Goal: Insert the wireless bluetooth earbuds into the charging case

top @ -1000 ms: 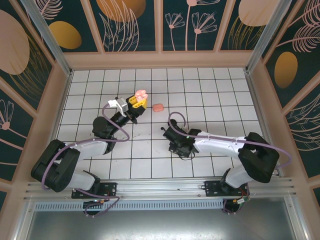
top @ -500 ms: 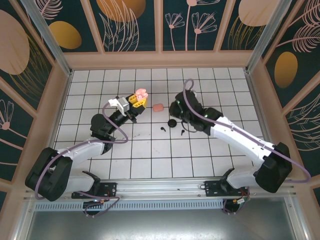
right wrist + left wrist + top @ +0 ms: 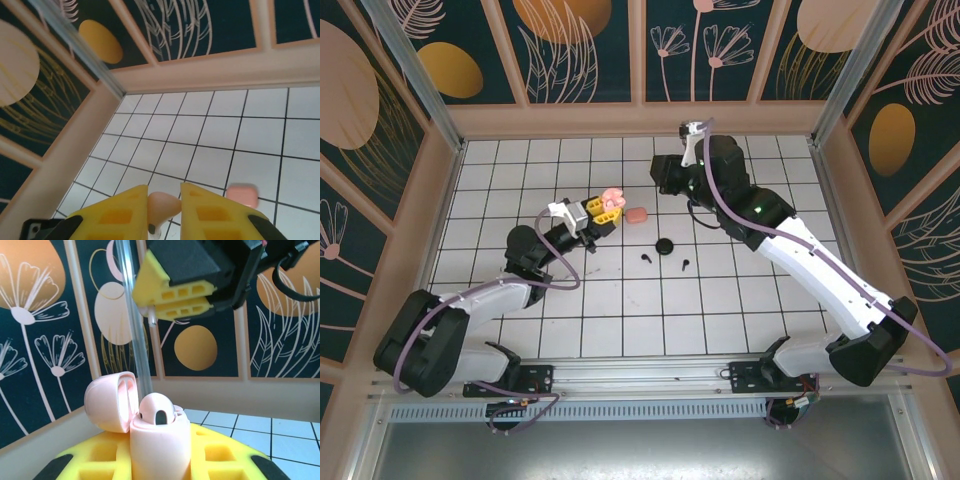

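My left gripper is shut on an open pale pink charging case, held upright with its lid swung back. One pink earbud sits in the case. My right gripper hangs raised just right of and beyond the case, shut on another pink earbud whose stem points down. In the left wrist view its yellow fingers show above the case, apart from it. Two black earbuds lie on the tiles.
A closed pink case lies on the tiles just right of the left gripper. A round black case rests near the black earbuds. Patterned walls with a pink ledge enclose the tiled floor.
My right arm has risen from the tiles near the centre and swung to the far side, carrying the pink earbud. The left gripper with the case has shifted slightly right.
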Controlling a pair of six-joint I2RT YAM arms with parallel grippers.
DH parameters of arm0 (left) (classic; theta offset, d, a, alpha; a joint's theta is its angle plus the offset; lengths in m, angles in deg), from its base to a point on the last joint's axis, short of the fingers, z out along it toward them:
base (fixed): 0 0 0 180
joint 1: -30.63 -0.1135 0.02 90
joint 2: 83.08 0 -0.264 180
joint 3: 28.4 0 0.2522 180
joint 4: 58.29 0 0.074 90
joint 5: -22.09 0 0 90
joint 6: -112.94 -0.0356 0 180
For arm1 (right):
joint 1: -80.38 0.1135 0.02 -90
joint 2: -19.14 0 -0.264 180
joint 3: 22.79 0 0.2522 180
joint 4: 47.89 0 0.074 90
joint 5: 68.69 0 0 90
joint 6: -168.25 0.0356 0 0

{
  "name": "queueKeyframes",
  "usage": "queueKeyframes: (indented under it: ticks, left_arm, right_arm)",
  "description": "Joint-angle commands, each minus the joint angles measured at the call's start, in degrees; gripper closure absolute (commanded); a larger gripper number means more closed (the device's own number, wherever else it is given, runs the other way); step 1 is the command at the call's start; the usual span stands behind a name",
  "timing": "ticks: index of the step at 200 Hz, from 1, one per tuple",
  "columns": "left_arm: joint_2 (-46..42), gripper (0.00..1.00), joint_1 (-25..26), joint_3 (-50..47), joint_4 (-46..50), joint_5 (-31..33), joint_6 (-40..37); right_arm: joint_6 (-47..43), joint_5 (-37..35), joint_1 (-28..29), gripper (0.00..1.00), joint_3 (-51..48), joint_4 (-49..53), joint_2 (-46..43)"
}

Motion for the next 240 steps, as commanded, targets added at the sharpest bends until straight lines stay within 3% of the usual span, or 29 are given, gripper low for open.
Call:
queueKeyframes:
  ticks: [1, 59, 240]
  left_arm:
    - [1.94, 1.0, -0.02, 2.18, -5.92, -3.88, 2.12]
    - [7.32, 1.0, -0.02, 7.08, -9.73, -6.66, 6.82]
    - [9.05, 1.0, -0.01, 10.05, -11.99, -8.17, 9.68]
  right_arm:
    - [-5.66, 6.63, -0.24, 0.82, 0.75, -3.33, -2.16]
    - [-7.87, 12.12, 1.58, 0.82, -2.26, -6.86, -2.84]
    - [-9.26, 11.84, 4.36, 0.86, -6.22, -8.64, -0.38]
